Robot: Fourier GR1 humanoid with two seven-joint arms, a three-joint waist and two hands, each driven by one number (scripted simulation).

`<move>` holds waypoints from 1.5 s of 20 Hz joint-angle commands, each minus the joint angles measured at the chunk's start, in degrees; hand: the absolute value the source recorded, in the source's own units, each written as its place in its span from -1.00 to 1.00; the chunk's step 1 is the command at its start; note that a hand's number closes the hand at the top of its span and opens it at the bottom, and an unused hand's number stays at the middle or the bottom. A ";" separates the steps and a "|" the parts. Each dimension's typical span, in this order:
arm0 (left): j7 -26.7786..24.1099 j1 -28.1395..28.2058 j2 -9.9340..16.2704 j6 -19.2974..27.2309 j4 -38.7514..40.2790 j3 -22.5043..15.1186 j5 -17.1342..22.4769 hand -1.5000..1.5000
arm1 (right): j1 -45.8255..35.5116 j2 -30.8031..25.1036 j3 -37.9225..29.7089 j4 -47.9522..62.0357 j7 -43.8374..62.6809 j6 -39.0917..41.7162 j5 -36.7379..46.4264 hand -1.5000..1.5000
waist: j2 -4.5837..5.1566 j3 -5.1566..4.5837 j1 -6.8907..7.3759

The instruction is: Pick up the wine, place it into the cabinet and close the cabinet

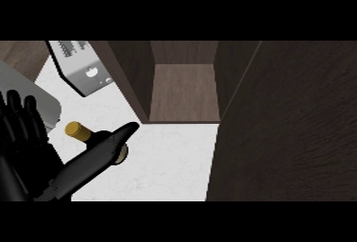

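White, faintly marbled bench (167, 160) is filling the lower middle of the head view, running up to an open dark wood cabinet (182, 92). The wine (78, 131), showing a gold-capped neck, is standing upright at the bench's left side, in front of and left of the cabinet opening. The left hand's thumb is stretching across the view of the bottle. The left hand (21, 127) is standing open, fingers up, at the left edge. The cabinet door (286, 123) is hanging open on the right. A grey appliance (83, 68) is sitting at the upper left.
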 commanded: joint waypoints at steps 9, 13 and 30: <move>-10.41 6.76 1.32 5.31 4.82 3.30 9.85 -1.00 | -2.21 -0.50 -0.43 -10.30 10.11 -2.93 -2.54 -1.00 | -0.06 -0.03 -0.13; -16.70 10.14 2.70 6.32 8.45 3.15 17.97 -1.00 | -2.92 -1.07 -3.30 -6.31 5.03 -0.70 -4.26 -1.00 | 0.11 -0.02 0.02; -52.68 18.91 -0.01 7.29 24.07 3.60 46.66 -1.00 | -6.41 -3.04 -7.02 -6.06 8.52 -0.82 -7.59 -1.00 | 0.01 -0.05 0.00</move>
